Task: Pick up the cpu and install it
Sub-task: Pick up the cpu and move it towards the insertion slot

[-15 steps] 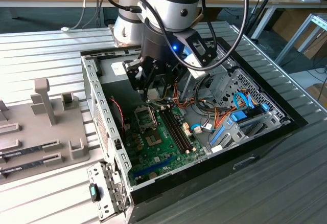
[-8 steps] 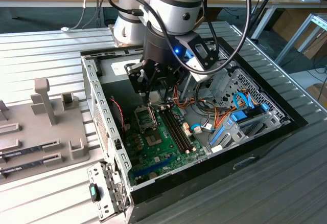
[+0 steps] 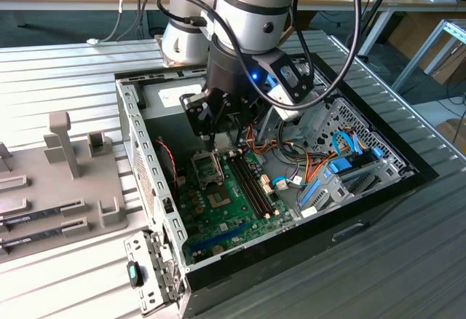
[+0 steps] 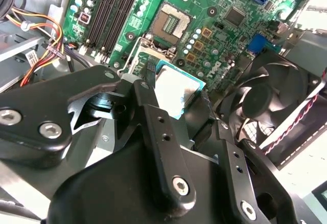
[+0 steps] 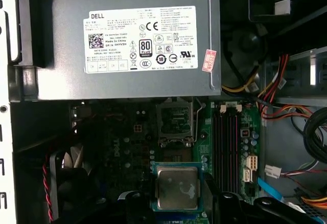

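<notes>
2 black metal fingers (image 4: 153, 116) of the gripper (image 4: 176, 85) are clamped on the cpu (image 5: 177, 187) by opposite green edges. They hold it flat just above the green motherboard (image 4: 225, 35), near the open socket (image 5: 176, 119). It looks light, thin and stiff, with a smooth dull-silver lid. Its underside is probably fragile, so the rim seems the safest hold.

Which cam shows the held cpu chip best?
First wrist view: the small silver-grey cpu with green rim sits face-on, its metal top clear. Second wrist view shows it obliquely, held by the gripper. In the exterior view it shows small and grey between the fingertips.
</notes>
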Robot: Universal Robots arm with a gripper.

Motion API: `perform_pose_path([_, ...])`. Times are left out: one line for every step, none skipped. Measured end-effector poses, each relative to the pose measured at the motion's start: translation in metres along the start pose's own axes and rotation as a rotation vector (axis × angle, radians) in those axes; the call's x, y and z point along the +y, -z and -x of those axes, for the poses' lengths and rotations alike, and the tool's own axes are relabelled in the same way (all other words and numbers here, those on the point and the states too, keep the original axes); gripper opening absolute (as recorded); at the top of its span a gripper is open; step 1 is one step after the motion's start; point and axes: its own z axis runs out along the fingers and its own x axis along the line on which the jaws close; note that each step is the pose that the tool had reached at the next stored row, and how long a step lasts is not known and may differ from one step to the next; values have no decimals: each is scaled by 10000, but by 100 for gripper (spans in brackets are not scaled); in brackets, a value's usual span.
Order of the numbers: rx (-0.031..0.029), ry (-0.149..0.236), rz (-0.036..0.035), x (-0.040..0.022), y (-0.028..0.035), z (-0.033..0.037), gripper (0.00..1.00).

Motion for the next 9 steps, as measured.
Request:
perform_pose_path([-1, 0, -3, -4, -3, 2, 47])
perform_pose_path([0, 0, -7, -7, -6, 4, 47])
perform_pose_path([-1, 0, -11, -11, -9, 6, 47])
perform_pose_path([-1, 0, -18, -17, -14, 10, 47])
perform_pose_path([-1, 0, -23, -23, -19, 14, 47])
perform_pose_path([-1, 0, -29, -28, -23, 17, 47])
perform_pose_path([-1, 0, -33, -32, -26, 20, 47])
perform_pose_path([-1, 0, -38, -36, -29, 23, 47])
perform_pose_path([-1, 1, -45, -42, -34, 27, 47])
